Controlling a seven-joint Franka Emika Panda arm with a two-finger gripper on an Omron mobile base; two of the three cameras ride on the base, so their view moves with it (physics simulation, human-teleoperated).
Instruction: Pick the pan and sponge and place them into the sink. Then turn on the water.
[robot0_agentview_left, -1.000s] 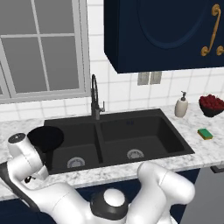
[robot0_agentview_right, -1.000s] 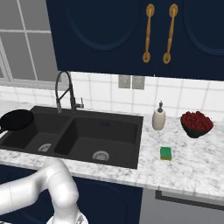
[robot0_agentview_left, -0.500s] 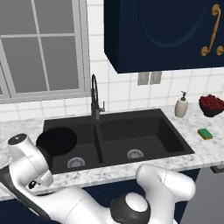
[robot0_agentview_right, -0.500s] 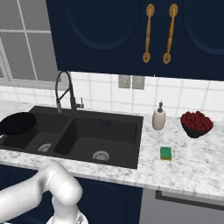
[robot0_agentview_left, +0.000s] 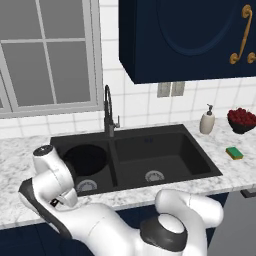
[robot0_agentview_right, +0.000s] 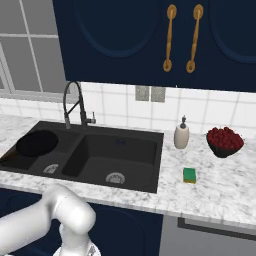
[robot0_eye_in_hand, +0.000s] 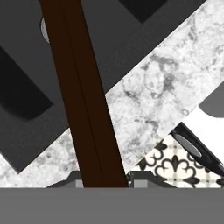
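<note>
The black pan hangs over the left basin of the black sink, its round body just inside the basin's outline. Its reddish-brown handle runs up the hand view from between the fingertips, and my gripper is shut on it. The green and yellow sponge lies on the marble counter to the right of the sink, seen also as the sponge near the front edge. No stream falls from the dark gooseneck faucet.
A white soap dispenser and a dark bowl of red fruit stand behind the sponge. Navy cabinets hang above the counter. My white arm bends in front of the sink's left corner.
The pan has travelled right, from over the counter at the sink's left edge to over the left basin. The sponge has stayed where it was.
</note>
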